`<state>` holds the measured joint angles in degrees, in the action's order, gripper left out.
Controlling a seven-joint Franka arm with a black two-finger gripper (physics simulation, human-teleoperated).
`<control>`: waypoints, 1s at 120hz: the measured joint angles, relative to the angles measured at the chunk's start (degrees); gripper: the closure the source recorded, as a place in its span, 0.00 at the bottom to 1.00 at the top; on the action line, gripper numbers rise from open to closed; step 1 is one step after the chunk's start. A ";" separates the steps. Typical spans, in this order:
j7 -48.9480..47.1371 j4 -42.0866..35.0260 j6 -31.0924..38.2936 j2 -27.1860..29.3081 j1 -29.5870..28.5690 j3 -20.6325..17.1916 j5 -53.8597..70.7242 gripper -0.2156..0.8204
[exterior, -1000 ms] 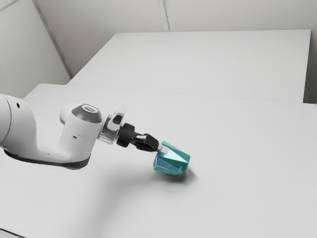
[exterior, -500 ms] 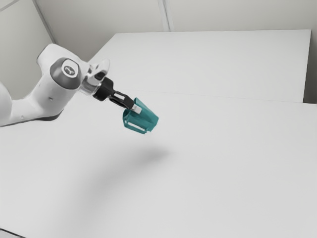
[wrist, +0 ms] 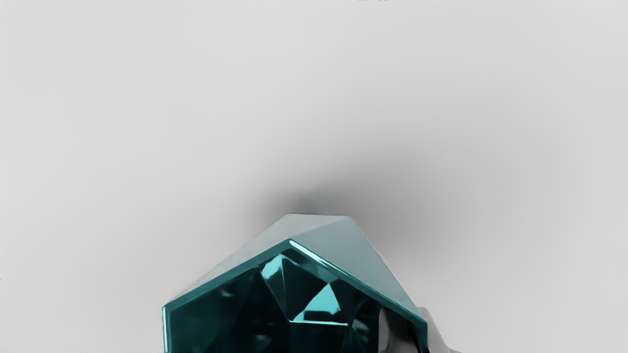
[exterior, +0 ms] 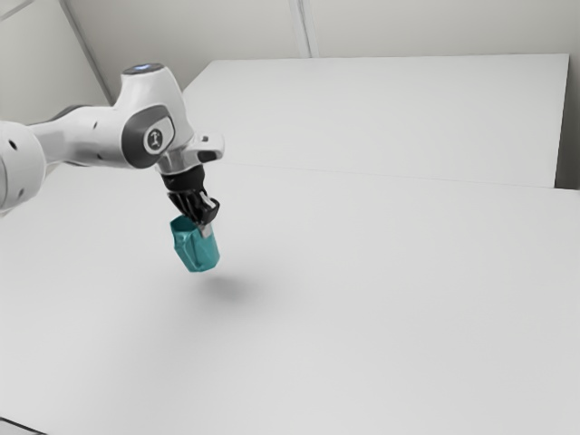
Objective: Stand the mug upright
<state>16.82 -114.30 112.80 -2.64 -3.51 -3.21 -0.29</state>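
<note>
Teal mug (exterior: 197, 252) has been swung from a steep tilt to nearly upright, mouth up, its wall pinched between the fingers of the gripper (exterior: 205, 229). Held above the worktop (exterior: 408, 299), short of its far edge; lowering judged still needed.

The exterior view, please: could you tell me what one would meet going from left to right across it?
Dark line in the bottom corner → round emblem → teal mug → upright strip on the wall.
</note>
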 joint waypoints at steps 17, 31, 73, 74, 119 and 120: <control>-6.51 -3.04 3.43 -0.33 -0.47 0.67 0.73 0.97; -10.89 -4.57 5.75 -1.31 -0.77 1.05 0.95 0.97; -19.90 -5.40 9.39 -2.45 -0.43 1.13 0.98 0.67; -20.05 -5.41 9.43 -2.44 -0.43 1.13 0.97 0.65; -25.04 15.22 -4.06 0.26 -0.30 -1.35 3.38 0.28; -25.11 16.09 -4.83 0.32 -0.18 -1.44 3.43 0.28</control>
<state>-8.29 -98.21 107.98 -2.32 -3.69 -4.65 3.14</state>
